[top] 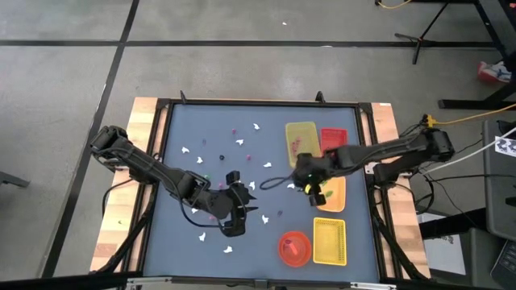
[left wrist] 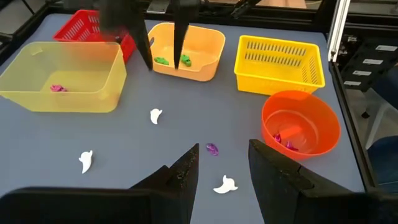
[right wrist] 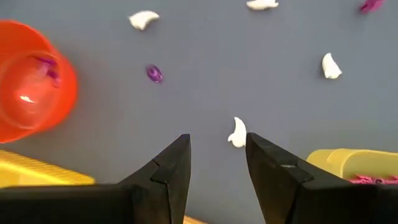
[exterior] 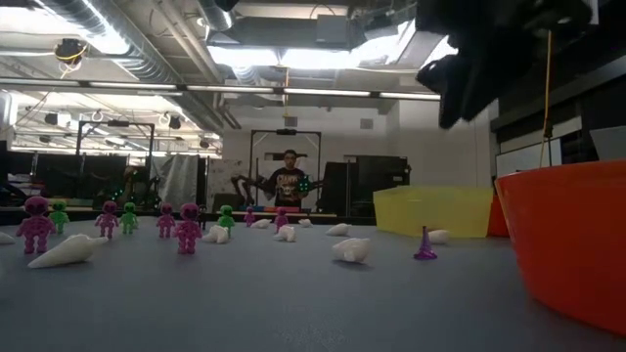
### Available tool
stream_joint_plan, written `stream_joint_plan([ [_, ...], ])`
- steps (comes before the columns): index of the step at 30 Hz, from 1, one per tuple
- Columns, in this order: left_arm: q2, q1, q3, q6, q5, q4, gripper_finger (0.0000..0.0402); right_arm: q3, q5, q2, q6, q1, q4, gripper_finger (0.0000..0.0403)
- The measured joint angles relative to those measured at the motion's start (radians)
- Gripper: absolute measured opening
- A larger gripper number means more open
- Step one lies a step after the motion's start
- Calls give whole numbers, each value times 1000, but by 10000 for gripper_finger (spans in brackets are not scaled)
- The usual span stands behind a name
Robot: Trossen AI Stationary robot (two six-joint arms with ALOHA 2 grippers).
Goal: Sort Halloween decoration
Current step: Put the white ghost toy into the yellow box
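Decorations lay scattered over the blue tabletop (top: 181, 129): white ghosts (top: 240, 142), pink and green figures (exterior: 36, 223), dark bits (top: 280, 213). The left arm reached in from the tabletop's left edge, elbow bent, its tool (top: 234, 216) high over the front middle. Its fingers (left wrist: 182, 176) stood apart, released, holding nothing; a ghost (left wrist: 225, 184) lay just ahead between them, a purple bit (left wrist: 212, 149) slightly beyond. The right arm stretched in from the right edge, its tool (top: 309, 179) raised beside the orange tray (left wrist: 186, 50). That tool (right wrist: 217, 158) was also released and empty, with a ghost (right wrist: 237, 132) below, in line with the gap between its fingers. No readable writing showed. Pink pieces lay in the pale yellow tray (top: 301, 138) and in the bowl (top: 294, 248), green ones in the orange tray.
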Motion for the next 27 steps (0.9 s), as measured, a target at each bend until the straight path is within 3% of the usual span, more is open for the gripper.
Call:
stream_joint_plan([
  [13,0,0,0,-1,0,-1,124,0,86,216,-2,0,27,152],
  [27,0,0,0,-2,0,0,124,0,164,319,-3,0,75,152],
])
